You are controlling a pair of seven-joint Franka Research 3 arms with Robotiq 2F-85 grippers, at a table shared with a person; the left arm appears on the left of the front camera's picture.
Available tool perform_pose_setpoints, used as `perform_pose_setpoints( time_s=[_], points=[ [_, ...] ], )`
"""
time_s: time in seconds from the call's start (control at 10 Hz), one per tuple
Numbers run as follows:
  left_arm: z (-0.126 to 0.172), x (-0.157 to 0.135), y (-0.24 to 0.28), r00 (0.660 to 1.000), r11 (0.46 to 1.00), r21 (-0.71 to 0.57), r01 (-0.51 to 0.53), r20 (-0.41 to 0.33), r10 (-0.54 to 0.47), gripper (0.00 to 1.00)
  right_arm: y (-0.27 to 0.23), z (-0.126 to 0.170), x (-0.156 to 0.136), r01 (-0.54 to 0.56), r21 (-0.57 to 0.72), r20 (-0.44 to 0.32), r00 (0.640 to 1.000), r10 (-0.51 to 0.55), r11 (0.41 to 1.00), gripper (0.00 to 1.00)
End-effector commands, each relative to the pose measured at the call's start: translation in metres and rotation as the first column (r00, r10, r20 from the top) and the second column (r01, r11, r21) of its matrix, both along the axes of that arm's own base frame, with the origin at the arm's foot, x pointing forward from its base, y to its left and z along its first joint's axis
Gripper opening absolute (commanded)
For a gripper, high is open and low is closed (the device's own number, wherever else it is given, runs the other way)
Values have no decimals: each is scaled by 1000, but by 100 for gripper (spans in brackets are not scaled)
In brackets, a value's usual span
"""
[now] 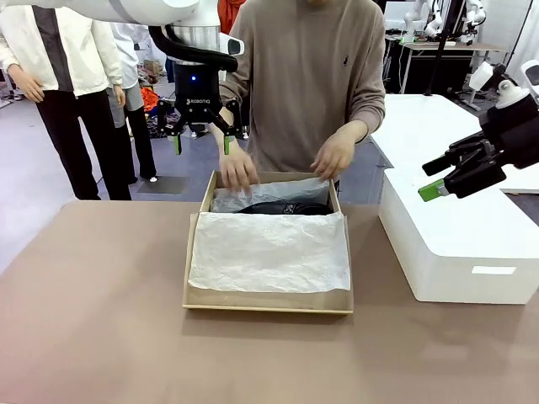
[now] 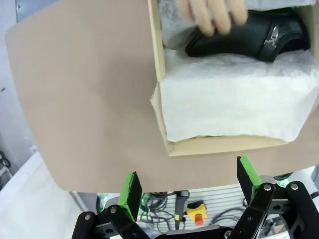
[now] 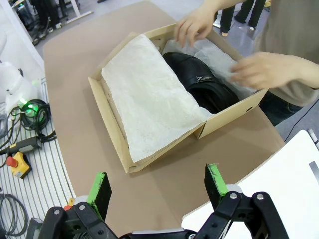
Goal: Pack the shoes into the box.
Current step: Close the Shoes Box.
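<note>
Your tan cardboard box sits open, white tissue over its near half. Glossy black shoes lie inside at the far end.

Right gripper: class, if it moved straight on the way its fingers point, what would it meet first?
Probably the tissue paper draped over the box; the open right gripper aims at it in its wrist view. Depth is unclear, so it could strike the table just short.

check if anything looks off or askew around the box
Nothing damaged or spilled. The tissue lies spread over the near side of the box, leaving a shoe uncovered at the far side, where a person's hands are at the paper. Looks mid-packing, not odd.
</note>
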State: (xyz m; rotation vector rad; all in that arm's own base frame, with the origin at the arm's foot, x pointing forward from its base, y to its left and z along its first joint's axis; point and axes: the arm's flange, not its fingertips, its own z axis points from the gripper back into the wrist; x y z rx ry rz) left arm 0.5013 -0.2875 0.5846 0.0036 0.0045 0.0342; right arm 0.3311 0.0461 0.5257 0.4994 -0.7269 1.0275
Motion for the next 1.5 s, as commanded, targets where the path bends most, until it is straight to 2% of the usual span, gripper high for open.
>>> perform_pose_setpoints(
  time_s=[0.0,0.4,0.6,0.7,0.9,1.0,1.1,1.2,1.3,1.4],
  points=[
    [0,0,-1,1000,1000,-14,-21,7,21,100,-1,0,3,-26,30,21,999,25,999,100],
    [0,1,-1,1000,1000,-3,-13,4,13,100,-1,0,3,-26,30,21,999,25,999,100],
    [12,-15,22,982,985,14,173,70,-173,100,-1,0,3,-26,30,21,999,25,999,100],
    [17,-21,37,969,971,23,237,68,-238,100,-1,0,3,-26,30,21,999,25,999,100],
    [24,-34,69,916,917,10,398,42,-398,100,-1,0,3,-26,30,21,999,25,999,100],
    [27,-39,86,873,873,-12,487,30,-487,100,-1,0,3,-26,30,21,999,25,999,100],
    [29,-42,102,814,814,-24,581,18,-581,100,-1,0,3,-26,30,21,999,25,999,100],
    [28,-44,120,715,714,-44,699,33,-698,100,-1,0,3,-26,30,21,999,25,999,100],
    [24,-45,135,586,582,-69,810,58,-808,100,-1,0,3,-26,30,21,999,25,999,100],
    [18,-46,149,496,490,-84,867,56,-867,100,-1,0,3,-26,30,21,999,25,999,100]
  ],
)
